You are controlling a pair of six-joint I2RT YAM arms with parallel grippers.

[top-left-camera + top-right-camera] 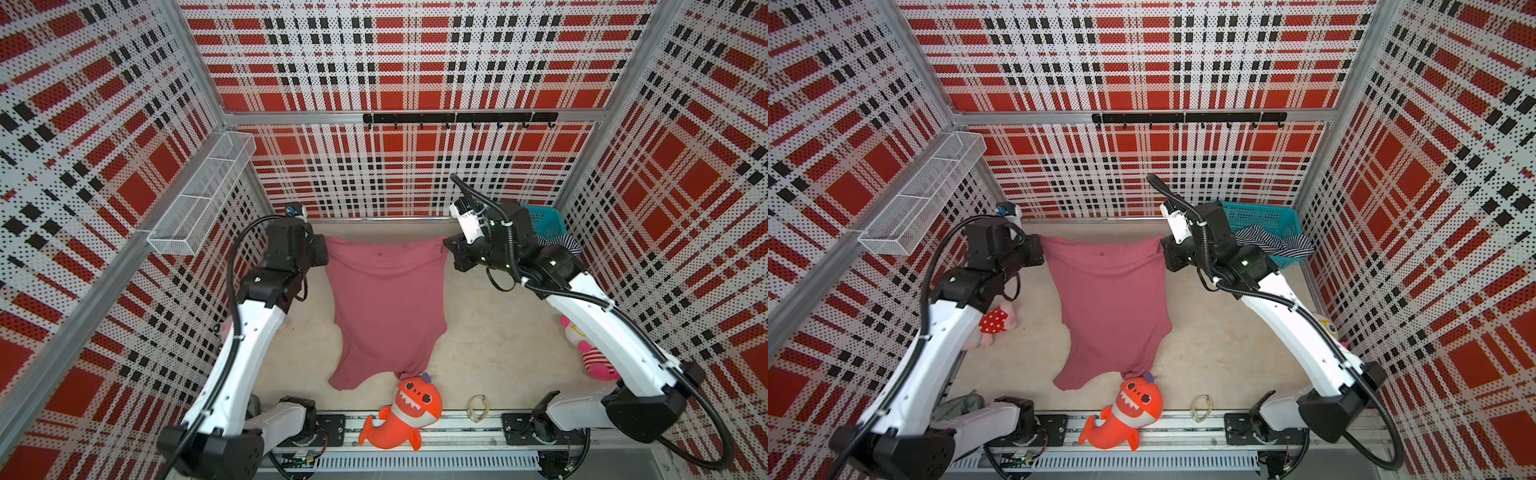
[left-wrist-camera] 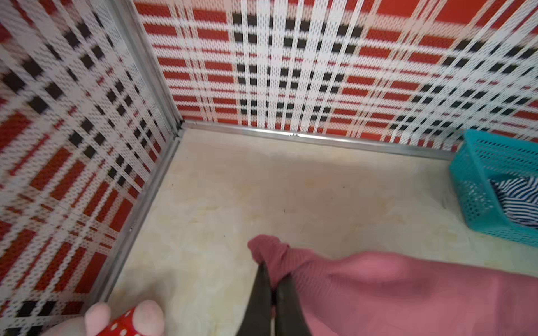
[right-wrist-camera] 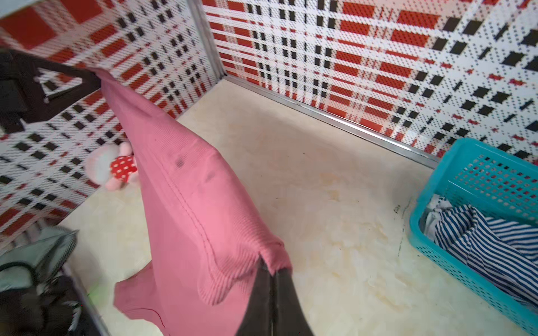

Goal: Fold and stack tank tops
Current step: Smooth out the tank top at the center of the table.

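In both top views the arms reach forward from the near rail with elbows raised and wrists turned inward. The left claw (image 1: 325, 245) and right claw (image 1: 448, 244) each pinch an upper corner of the rose tank top (image 1: 386, 299), which hangs spread between them with its lower end on the bench (image 1: 490, 332). The left wrist view shows the fingers (image 2: 286, 302) clamped on ribbed rose cloth. The right wrist view shows a like pinch, and the striped tank top (image 3: 480, 241) lies in the teal basket (image 3: 500, 177).
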